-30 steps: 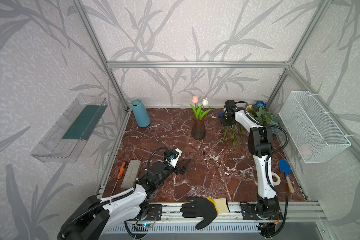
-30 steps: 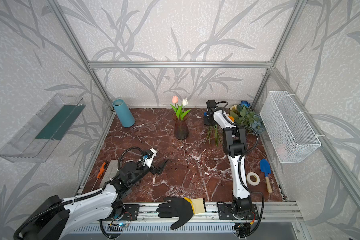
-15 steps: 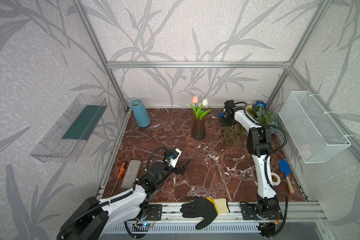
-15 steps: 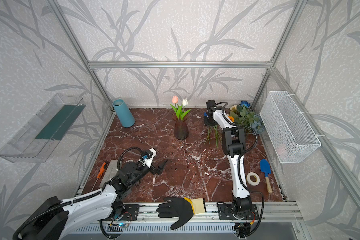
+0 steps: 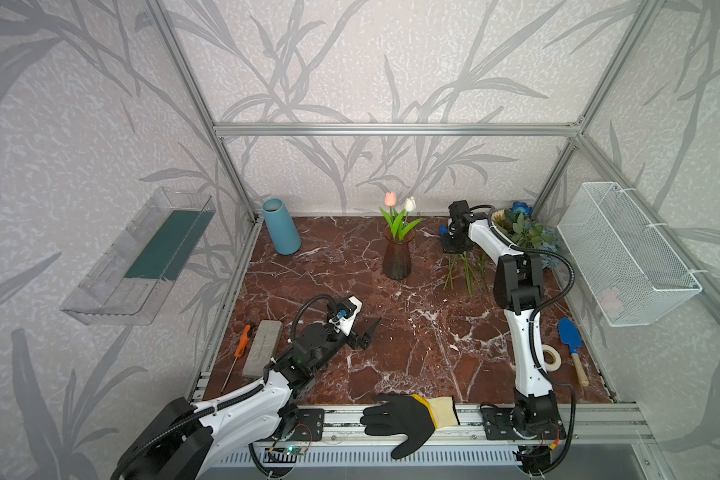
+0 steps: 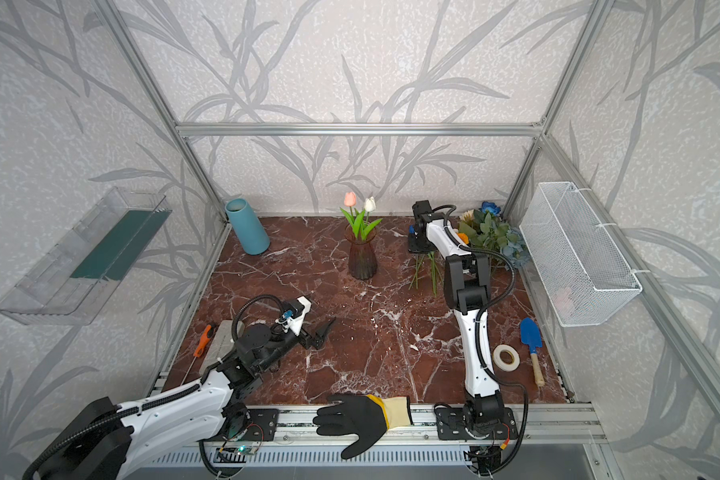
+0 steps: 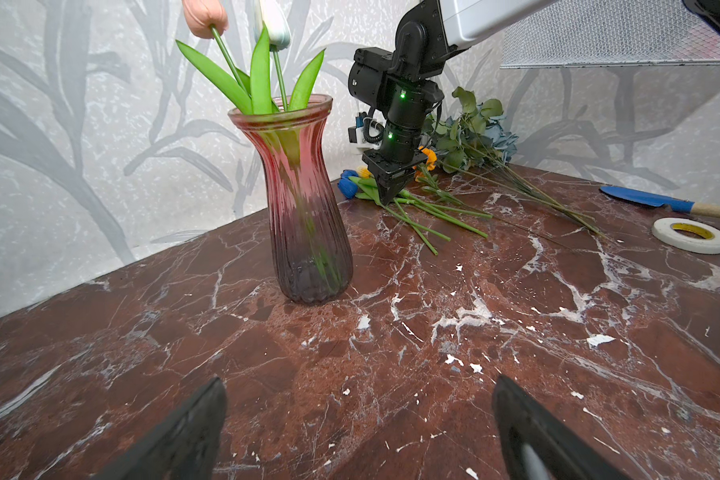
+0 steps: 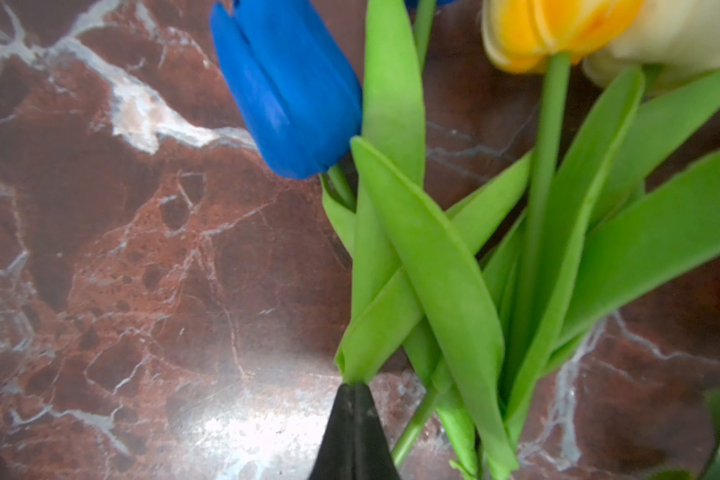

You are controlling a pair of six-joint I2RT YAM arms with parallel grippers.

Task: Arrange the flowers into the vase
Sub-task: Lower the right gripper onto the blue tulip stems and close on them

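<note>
Right gripper (image 8: 355, 392) jaws together, tips touching leaf end of blue tulip (image 8: 285, 87); cannot tell if pinched. Remaining flowers (image 5: 468, 274) lie on table (image 5: 412, 332) just right of vase (image 5: 398, 259). Vase holds pink tulip (image 5: 390, 198) and white tulip (image 5: 410, 203). Left gripper (image 7: 359, 386) jaws wide apart, well short of vase.

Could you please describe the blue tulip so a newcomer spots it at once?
On the marble table, find the glass vase; loose flowers lie to its right, under the right gripper. The blue tulip is nearest the vase: a smooth, closed blue bud beside a yellow tulip.
</note>
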